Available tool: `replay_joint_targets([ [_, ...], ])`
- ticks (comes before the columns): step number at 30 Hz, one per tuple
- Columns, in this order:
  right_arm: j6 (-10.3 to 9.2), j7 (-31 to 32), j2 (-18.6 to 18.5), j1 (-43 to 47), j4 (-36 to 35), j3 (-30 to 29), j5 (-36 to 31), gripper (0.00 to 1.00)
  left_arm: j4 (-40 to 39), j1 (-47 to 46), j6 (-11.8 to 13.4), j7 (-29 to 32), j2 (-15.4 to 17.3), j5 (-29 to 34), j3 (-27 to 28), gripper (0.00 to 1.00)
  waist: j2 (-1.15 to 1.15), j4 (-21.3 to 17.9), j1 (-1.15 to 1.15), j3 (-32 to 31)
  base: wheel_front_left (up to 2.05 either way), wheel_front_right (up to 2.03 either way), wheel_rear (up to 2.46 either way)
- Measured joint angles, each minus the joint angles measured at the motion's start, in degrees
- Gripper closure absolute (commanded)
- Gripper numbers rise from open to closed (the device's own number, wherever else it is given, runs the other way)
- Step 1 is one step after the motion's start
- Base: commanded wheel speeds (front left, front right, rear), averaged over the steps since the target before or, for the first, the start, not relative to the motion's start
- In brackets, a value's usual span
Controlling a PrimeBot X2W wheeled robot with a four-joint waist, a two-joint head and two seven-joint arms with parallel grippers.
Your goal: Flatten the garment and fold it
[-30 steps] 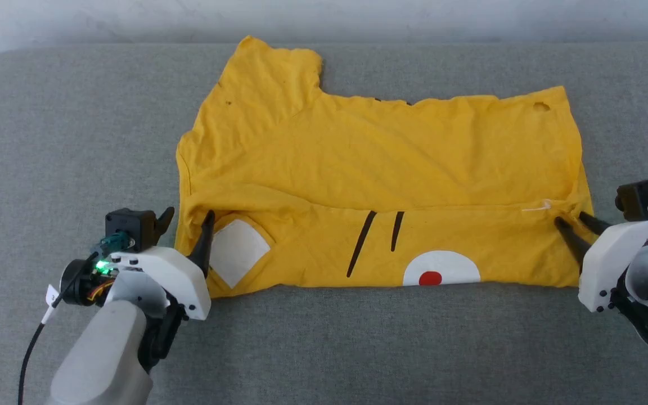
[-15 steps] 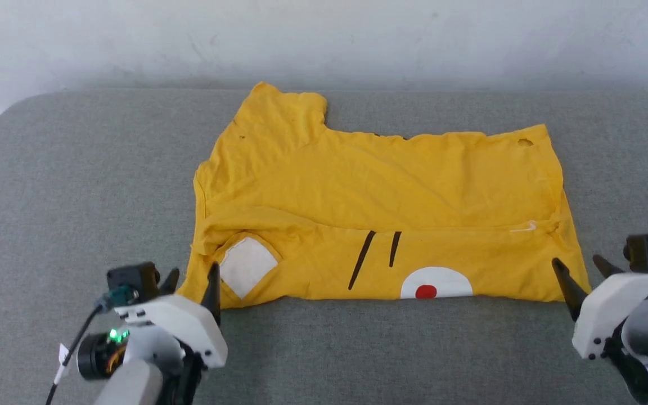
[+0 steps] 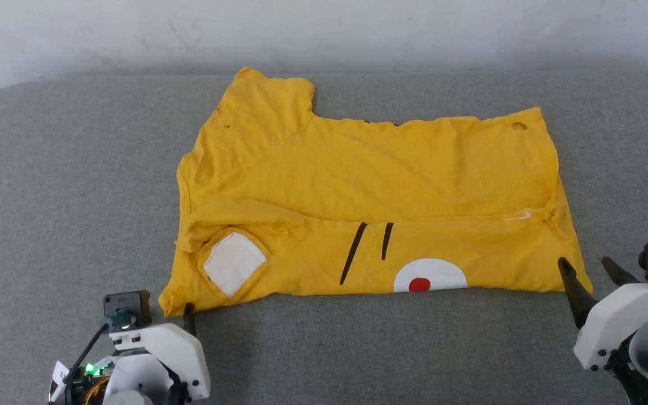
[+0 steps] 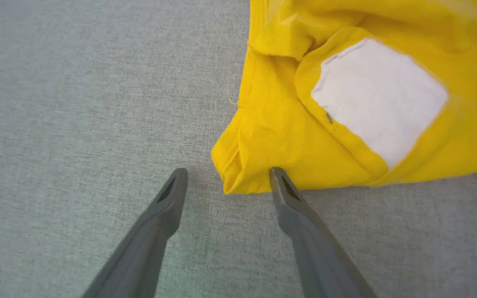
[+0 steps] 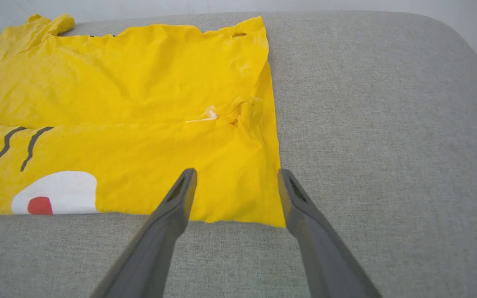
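the garment (image 3: 369,185) lies folded on grey padding (image 3: 48,197), left pincer (image 4: 227,173) and right pincer (image 5: 236,171) both spread, empty.

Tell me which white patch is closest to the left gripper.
The plain square patch at the garment's left corner; the oval patch with the red dot lies farther right.

The shirt (image 3: 369,185) is bright yellow, printed with a white square patch (image 3: 234,262), a white oval (image 3: 430,273) with a red dot (image 3: 419,284) in it, and two short black stripes (image 3: 353,253). The cushion (image 3: 65,185) is plain speckled grey and the wall (image 3: 324,34) off-white. The left gripper (image 4: 228,170) and right gripper (image 3: 583,260) have white shells and dark grey fingers (image 5: 168,223).
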Motion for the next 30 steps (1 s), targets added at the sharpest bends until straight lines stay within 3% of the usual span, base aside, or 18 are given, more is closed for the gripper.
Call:
replay_joint_targets([
  [8,0.00,1.07,0.09,0.04,-1.78,-0.81,-0.37,0.00,1.77,-1.46,-1.78,-0.48,-0.82,-2.66,0.48,0.00,0.00,-0.77,0.00,2.68,0.00,0.00,0.00],
  [9,0.00,1.08,0.08,0.04,-1.79,-0.89,-0.49,0.00,2.04,-1.66,-2.47,-0.48,-0.90,-3.32,0.60,0.35,0.00,-0.82,0.00,2.91,0.00,0.00,0.00],
  [10,0.00,1.10,0.08,0.03,-1.80,-0.99,-0.63,0.00,2.49,-1.90,-3.41,-0.46,-0.90,-3.88,0.59,0.81,0.00,-0.84,-0.01,3.08,0.00,0.00,0.00],
  [11,0.00,1.35,0.01,0.03,-1.75,-0.98,-0.85,0.00,3.00,-2.21,-4.35,-0.48,-0.85,-4.37,0.62,1.00,0.00,-0.82,-0.01,3.15,0.00,0.00,0.00],
  [18,0.00,2.47,-0.68,-0.04,0.20,-1.32,-2.31,0.00,5.36,-3.13,-8.06,-5.61,-2.46,-5.92,0.59,1.00,0.00,0.09,0.01,1.59,0.00,0.00,0.00],
  [30,0.01,6.58,-1.27,-5.82,13.01,-4.34,-8.59,0.00,-2.37,-2.98,-8.58,-11.76,-3.04,-3.70,-0.70,1.00,0.00,3.82,0.01,1.11,0.00,0.00,0.00],
])
